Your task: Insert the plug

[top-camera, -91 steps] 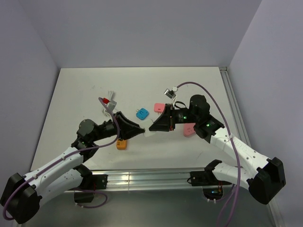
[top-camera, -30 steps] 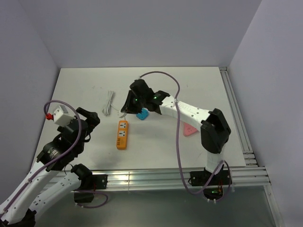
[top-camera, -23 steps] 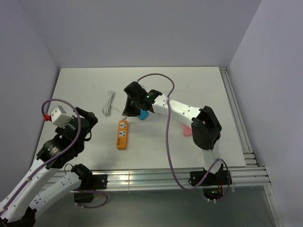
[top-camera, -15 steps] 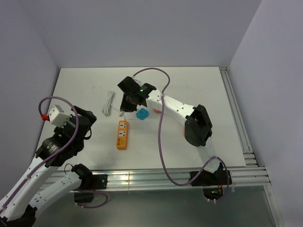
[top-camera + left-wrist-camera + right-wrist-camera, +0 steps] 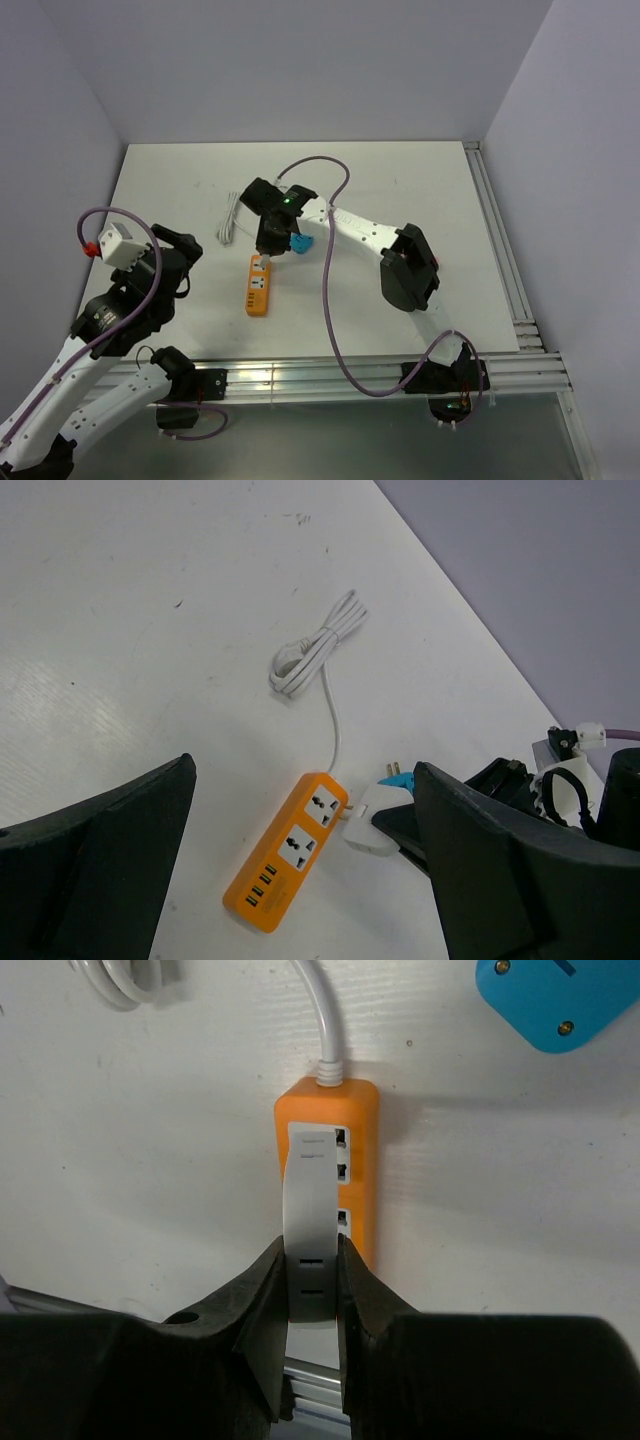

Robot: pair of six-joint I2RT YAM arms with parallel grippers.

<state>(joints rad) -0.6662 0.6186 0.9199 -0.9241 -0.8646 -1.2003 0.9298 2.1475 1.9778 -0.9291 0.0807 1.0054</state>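
Note:
The blue plug (image 5: 300, 243) lies loose on the table, prongs pointing up-left (image 5: 398, 778), just right of the orange power strip (image 5: 259, 285). My right gripper (image 5: 268, 250) is shut on a white square plug (image 5: 310, 1200), not the blue one. It holds that plug over the strip's cable end (image 5: 358, 1170). In the left wrist view the white plug (image 5: 372, 818) is tilted, its prongs at the strip's upper socket (image 5: 285, 855). My left gripper (image 5: 303, 780) hangs open and empty, raised at the table's left (image 5: 180, 248).
A coiled white cable (image 5: 231, 218) runs from the strip's top toward the back left (image 5: 315, 650). The right arm stretches across the middle of the table from its base (image 5: 405, 265). An aluminium rail (image 5: 330, 375) lines the near edge.
My right arm has swung left and down with the white plug, from beside the blue plug to over the strip's cable end. The left arm has moved well out to the left, away from the table's middle.

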